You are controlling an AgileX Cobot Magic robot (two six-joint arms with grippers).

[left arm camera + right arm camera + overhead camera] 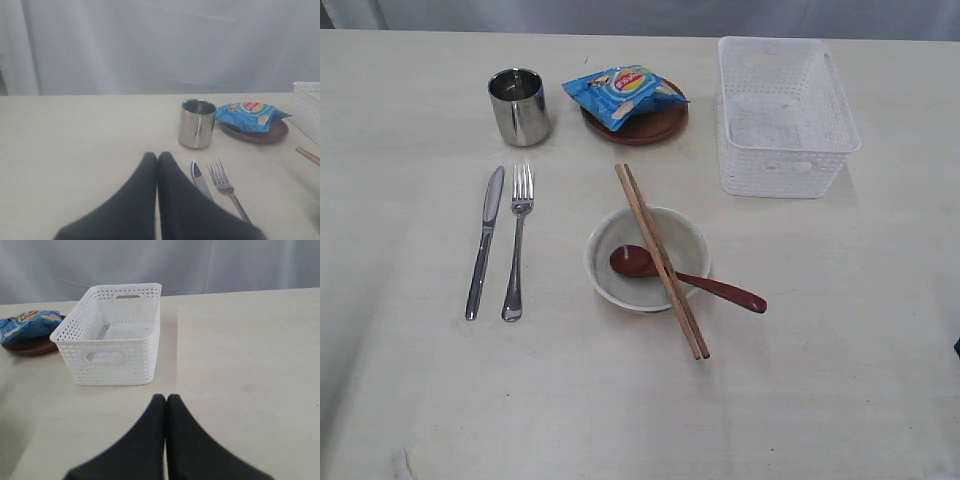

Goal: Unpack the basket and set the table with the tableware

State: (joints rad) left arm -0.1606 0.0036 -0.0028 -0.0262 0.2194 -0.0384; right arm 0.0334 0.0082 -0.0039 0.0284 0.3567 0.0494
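— So, where is the basket [782,168]?
— On the worktop [840,380], just beside the plate [658,130] with the chip bag [623,92].
— And the tools?
— Left tool [157,157] and right tool [166,399] are both pressed together.

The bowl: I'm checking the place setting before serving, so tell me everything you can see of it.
The bowl is round, off-white and looks ceramic, with a plain pale inside. It stands upright on the table, near its middle. A dark red spoon lies in it, head inside and handle sticking out over the rim on the exterior view's right. Two wooden chopsticks rest slanted across its rim, side by side. No gripper touches it.
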